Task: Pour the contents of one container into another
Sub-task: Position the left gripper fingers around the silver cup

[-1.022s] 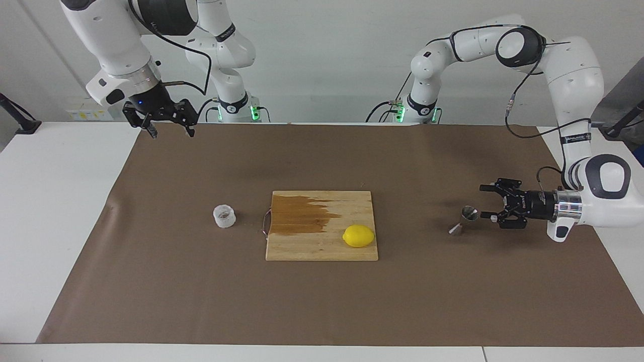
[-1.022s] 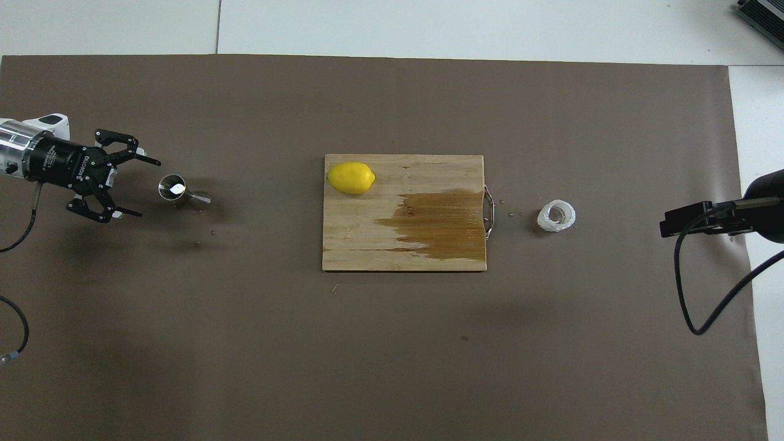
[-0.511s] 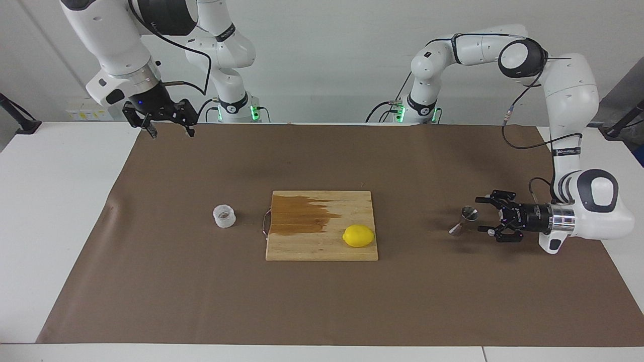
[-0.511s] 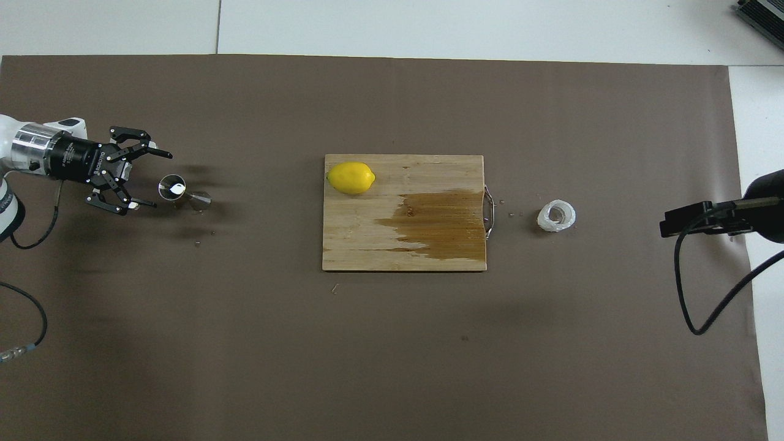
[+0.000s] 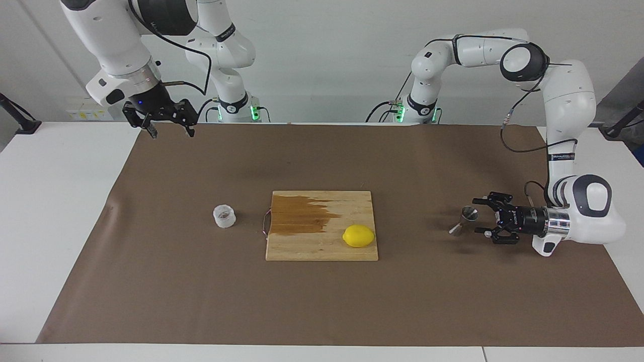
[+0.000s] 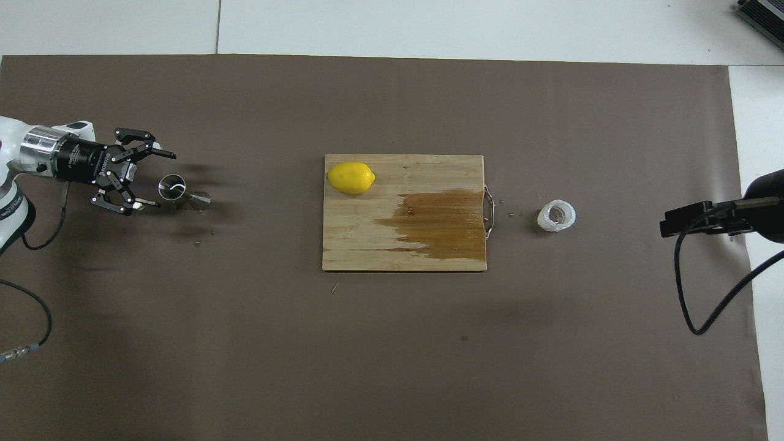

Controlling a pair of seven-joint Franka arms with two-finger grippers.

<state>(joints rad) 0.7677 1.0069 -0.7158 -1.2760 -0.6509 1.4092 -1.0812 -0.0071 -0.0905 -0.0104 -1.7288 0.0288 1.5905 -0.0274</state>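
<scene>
Counter: white counter point(image 5: 55, 211) under a brown paper sheet point(image 5: 322, 301) that carries everything.
Board: pale wooden cutting board point(image 5: 322, 246) at the middle, stained dark at the end toward the right arm; a yellow lemon point(image 5: 358, 236) lies on it.
Left gripper point(image 5: 482, 222): low and level at the left arm's end, jaws spread wide, tips just beside the jigger, not gripping it.
Right gripper point(image 5: 169, 129): waits raised over the paper's edge at the right arm's end, jaws apart, empty.
Cup: small squat translucent white plastic cup point(image 5: 224, 216), upright beside the board toward the right arm's end. Probably light and thin-walled; hold gently round the ribbed rim.
Jigger: small shiny silver hourglass metal jigger point(image 5: 464, 220), apparently upright. Likely stiff, slick and tippy; grip at the narrow waist.
</scene>
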